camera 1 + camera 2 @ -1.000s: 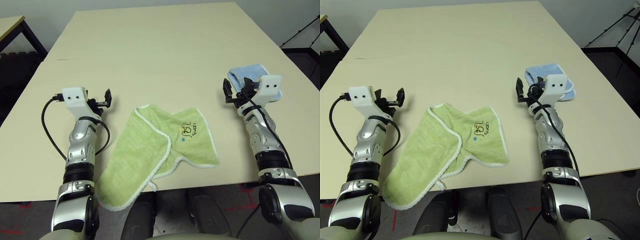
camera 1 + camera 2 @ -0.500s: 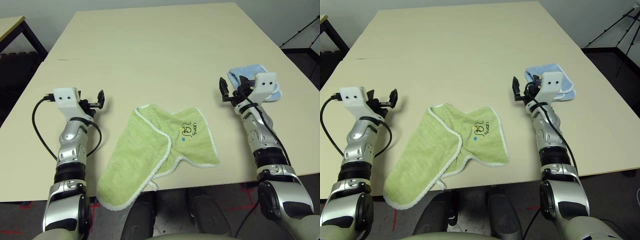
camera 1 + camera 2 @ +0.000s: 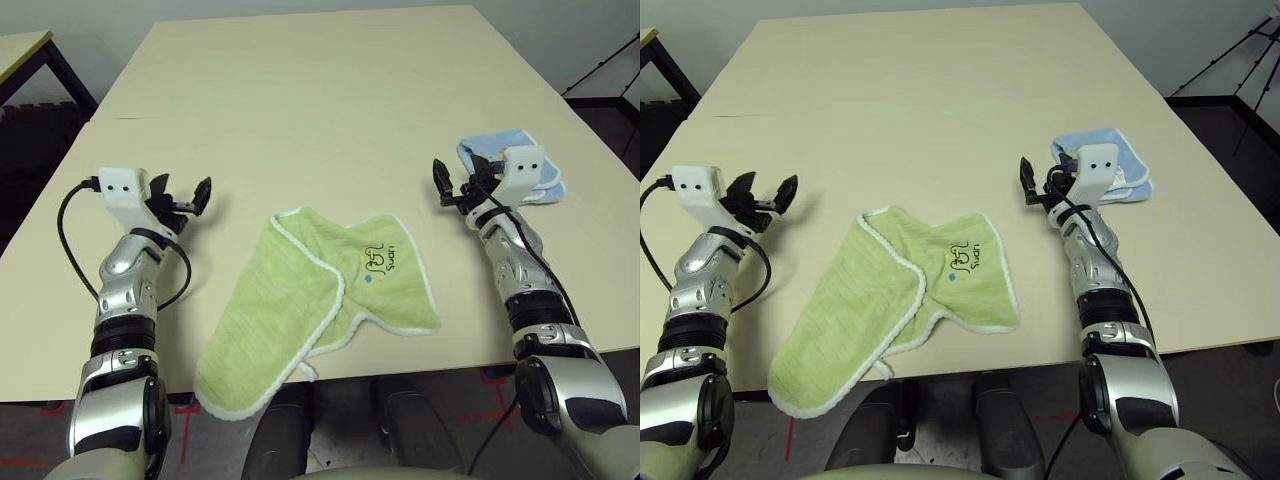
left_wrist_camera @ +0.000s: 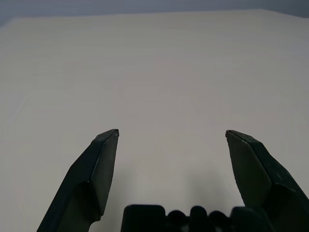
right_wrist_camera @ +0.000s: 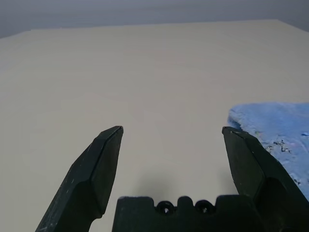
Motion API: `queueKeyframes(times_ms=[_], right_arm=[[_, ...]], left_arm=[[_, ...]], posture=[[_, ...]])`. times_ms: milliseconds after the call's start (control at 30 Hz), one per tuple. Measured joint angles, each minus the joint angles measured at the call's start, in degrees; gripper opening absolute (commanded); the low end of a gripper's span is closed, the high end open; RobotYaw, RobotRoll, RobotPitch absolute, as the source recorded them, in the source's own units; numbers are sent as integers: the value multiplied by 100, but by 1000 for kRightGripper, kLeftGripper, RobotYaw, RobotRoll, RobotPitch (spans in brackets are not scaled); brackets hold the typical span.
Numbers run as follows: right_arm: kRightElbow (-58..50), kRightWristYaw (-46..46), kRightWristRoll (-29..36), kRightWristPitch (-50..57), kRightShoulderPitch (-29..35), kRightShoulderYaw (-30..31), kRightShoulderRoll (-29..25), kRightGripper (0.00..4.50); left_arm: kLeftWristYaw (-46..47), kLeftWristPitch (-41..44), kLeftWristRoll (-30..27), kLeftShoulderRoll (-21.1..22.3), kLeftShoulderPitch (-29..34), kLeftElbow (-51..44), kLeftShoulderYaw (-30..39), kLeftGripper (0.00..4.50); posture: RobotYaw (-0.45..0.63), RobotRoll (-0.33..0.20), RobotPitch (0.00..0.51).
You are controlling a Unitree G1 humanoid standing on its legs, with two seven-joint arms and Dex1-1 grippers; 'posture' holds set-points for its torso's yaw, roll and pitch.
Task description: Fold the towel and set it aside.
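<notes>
Loosely folded terry towel [image 3: 320, 300].

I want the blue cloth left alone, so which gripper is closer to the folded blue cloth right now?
Right. The right gripper hovers open right beside the blue cloth. The left gripper is across the table, beyond the green towel.

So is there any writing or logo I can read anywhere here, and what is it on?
"Swan", or something close; the letters are too small to be sure: dark stitching beside a small embroidered figure on the green towel, near one corner.
No other writing on the blue cloth or the table.
</notes>
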Motion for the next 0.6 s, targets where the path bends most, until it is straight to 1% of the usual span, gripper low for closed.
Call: queueKeyframes(times_ms=[167, 367, 500, 600], right_arm=[[55, 530, 46, 57, -122, 10, -199, 4486], [57, 1771, 167, 703, -496, 245, -589, 4486], [420, 2678, -2, 1192, -1239, 669, -969, 4486], [758, 3209, -322, 1414, -1737, 1073, -1199, 4486]], left_arm=[[-1220, 687, -283, 478, -110, -551, -260, 4487], [-2299, 753, -295, 842, -152, -673, -646, 4487], [-2909, 537, -114, 1031, -107, -732, -940, 4487], [-3043, 353, -11, 1042, -94, -708, -992, 4487]], posture=[[-8, 0, 148], [-19, 0, 166], [-32, 0, 178], [-30, 0, 179]])
